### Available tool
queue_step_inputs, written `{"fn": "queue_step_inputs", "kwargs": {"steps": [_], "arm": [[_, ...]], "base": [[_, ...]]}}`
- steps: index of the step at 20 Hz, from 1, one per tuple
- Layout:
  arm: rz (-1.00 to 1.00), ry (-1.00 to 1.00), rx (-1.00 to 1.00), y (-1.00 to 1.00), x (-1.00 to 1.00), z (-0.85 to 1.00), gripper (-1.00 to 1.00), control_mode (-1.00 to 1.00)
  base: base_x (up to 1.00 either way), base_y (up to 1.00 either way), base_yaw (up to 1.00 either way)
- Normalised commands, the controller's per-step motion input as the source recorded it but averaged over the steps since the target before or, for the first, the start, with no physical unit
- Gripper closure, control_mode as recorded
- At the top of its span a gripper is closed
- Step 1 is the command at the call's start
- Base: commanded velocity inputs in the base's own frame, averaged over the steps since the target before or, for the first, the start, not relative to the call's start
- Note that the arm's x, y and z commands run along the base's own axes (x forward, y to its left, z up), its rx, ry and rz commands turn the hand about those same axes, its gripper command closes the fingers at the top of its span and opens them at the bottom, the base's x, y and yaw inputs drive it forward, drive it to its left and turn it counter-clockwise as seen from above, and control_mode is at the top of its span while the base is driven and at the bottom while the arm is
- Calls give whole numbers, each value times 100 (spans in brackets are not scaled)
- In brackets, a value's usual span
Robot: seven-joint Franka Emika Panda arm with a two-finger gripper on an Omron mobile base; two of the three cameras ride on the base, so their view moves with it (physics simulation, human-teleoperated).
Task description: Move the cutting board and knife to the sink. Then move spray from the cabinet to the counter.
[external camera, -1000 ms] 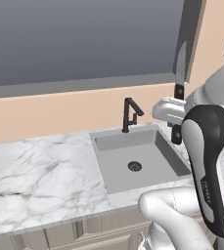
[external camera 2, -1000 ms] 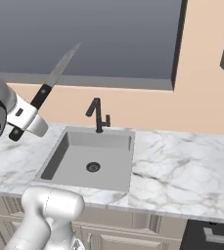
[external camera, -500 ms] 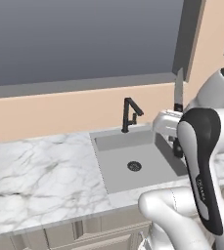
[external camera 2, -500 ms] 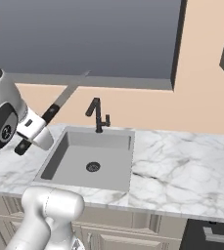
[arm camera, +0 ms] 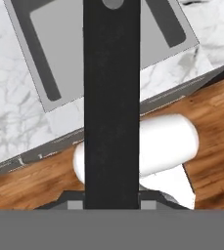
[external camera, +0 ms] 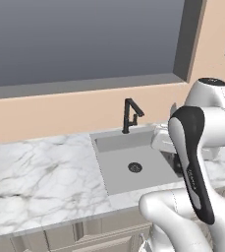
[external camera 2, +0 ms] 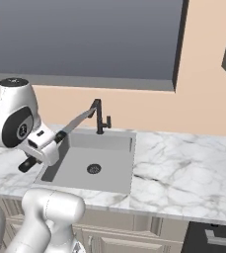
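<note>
The jaws [external camera 2: 39, 150] are closed on the black handle of the knife [external camera 2: 75, 123]. One knife shows, and it is up in the air, not in the sink yet.

In the right base view the grey blade slants up and away from the jaws, over the far left corner of the sink [external camera 2: 117, 170], and its tip is close to the black tap [external camera 2: 100, 116]. The left base view hides most of this behind the white arm, but it shows the sink bowl with its round drain [external camera: 134, 167] plainly.

The hand view looks down along the knife handle [arm camera: 111, 102]. Past the jaws it shows the sink, the white marble tabletop [arm camera: 15, 112] and a brown wood floor [arm camera: 211, 122].

There is one sink, one tap and one drain.
</note>
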Motion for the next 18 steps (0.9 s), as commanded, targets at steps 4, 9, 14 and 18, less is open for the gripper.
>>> {"fn": "queue_step_inputs", "kwargs": {"steps": [4, 9, 14, 18], "arm": [[4, 15, 0, 2, 0, -32, 100, -100], [3, 4, 0, 0, 0, -39, 100, -100], [7, 0, 0, 0, 2, -31, 100, -100], [7, -4, 0, 0, 16, -26, 100, -100]], "base": [[0, 0, 0], [0, 0, 0], [0, 0, 0], [0, 0, 0]]}}
